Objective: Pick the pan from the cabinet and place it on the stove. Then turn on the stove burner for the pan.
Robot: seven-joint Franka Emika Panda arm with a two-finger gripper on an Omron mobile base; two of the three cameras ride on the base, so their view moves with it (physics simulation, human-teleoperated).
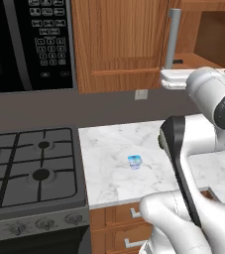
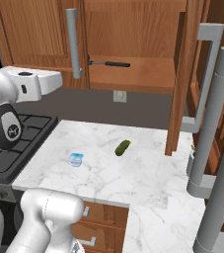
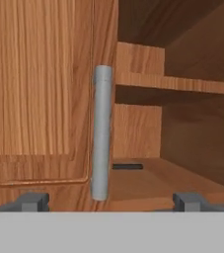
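I saw the pan's long thin black handle (image 3: 128,167) lying mid-frame on the brown wooden cabinet (image 3: 192,123) shelf, well beyond my spread, empty dark fingers (image 3: 34,201) at the bottom.

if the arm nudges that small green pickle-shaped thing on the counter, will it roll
Probably: the small green oblong vegetable looks rounded and lies flat on the smooth white marble counter, so a sideways nudge should roll it. Pushed end-on, it would likelier slide or pivot.

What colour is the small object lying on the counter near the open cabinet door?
Green: the pickle-like object, clearest in the right base view.
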